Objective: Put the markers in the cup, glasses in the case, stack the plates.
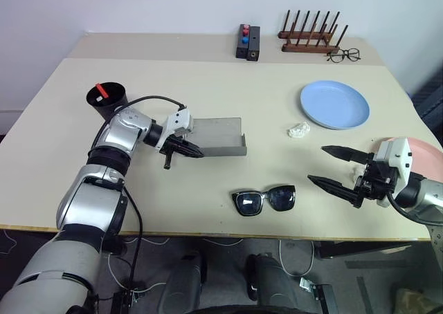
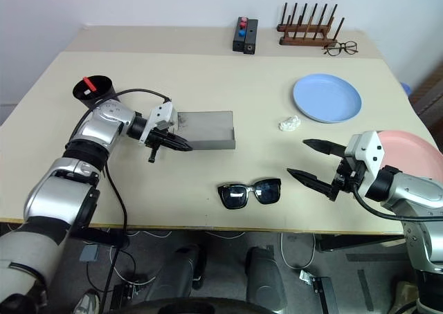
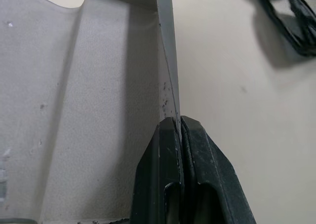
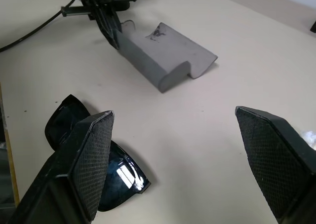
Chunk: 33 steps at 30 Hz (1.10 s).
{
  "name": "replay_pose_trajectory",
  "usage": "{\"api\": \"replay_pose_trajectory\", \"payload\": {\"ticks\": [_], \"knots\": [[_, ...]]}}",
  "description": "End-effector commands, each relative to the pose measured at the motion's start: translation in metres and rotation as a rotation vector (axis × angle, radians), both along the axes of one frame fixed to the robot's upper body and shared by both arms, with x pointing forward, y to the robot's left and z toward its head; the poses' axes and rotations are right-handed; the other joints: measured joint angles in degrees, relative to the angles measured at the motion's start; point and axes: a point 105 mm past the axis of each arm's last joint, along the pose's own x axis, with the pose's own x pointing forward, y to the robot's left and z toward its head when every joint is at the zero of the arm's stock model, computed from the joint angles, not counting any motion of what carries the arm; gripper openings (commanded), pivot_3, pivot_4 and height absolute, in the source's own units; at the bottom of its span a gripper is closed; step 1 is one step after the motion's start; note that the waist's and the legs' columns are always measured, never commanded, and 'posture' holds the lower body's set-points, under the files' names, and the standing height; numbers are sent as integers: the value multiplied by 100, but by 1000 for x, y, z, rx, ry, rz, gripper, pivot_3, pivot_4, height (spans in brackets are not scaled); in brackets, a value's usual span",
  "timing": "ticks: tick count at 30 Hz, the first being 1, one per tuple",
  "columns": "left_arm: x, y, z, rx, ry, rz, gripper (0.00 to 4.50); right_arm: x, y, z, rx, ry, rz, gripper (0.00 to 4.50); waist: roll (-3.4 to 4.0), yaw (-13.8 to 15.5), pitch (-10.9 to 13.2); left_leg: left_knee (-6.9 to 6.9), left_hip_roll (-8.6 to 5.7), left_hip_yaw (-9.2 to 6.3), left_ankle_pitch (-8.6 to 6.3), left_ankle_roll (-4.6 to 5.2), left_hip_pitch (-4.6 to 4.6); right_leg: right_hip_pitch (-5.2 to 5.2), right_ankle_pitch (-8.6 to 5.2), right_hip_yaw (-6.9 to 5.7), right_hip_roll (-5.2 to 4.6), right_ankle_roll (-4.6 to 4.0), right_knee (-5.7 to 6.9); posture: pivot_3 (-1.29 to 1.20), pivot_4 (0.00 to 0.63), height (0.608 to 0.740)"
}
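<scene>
The grey case (image 1: 220,137) lies open at the middle left of the table. My left gripper (image 1: 190,150) is shut on its thin near wall, with the fingertips (image 3: 170,128) pinching the wall's edge. The black sunglasses (image 1: 264,200) lie near the front edge. To their right my right gripper (image 1: 316,164) stands open with nothing between its fingers, pointing toward them. The black cup (image 1: 107,101) stands at the far left with a red-ended marker (image 1: 102,89) inside. The light blue plate (image 1: 334,104) sits at the right. The pink plate (image 2: 408,144) lies partly hidden behind my right hand.
A small black box with red and blue buttons (image 1: 247,42), a wooden rack (image 1: 311,37) and wire-rimmed spectacles (image 1: 344,54) line the back. A crumpled white scrap (image 1: 299,129) lies beside the blue plate. The table's front edge runs just below the sunglasses.
</scene>
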Motion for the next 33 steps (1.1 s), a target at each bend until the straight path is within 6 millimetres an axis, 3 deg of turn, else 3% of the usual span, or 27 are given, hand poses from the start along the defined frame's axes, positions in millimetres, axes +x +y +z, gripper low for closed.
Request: {"api": "replay_pose_trajectory", "payload": {"ticks": [1,14,17,22,27,33], "knots": [[-3,8,10,10,-32,-24,35,-4,3,11,4,-58,11,4033,0,-2,0,0,0,0,0,0,1,0,0,0,0,0,0,0,150,740],[-16,33,-7,77,-22,11,35,0,8,8,18,-59,22,4033,1,1,0,2,2,-11,0,1,1,2,0,1,0,-1,1,0,150,740],[-18,34,-6,80,-9,7,940,1,7,9,18,-60,24,4033,1,-1,0,2,2,-12,0,1,2,2,0,1,0,-1,1,0,150,740],[-18,32,-4,56,-56,-1,3329,2,6,9,19,-54,27,4033,1,0,0,2,2,-12,0,1,2,3,0,1,0,-1,1,0,150,740],[-19,31,0,17,-83,-18,3329,2,2,6,13,-34,23,4033,1,1,0,2,2,-12,0,1,2,2,0,1,0,-1,1,0,150,740],[-11,14,24,-119,-170,-18,3329,4,-19,1,-42,-19,-68,4033,1,12,-1,3,1,-13,0,1,2,3,0,1,-1,-1,2,0,150,740]]}}
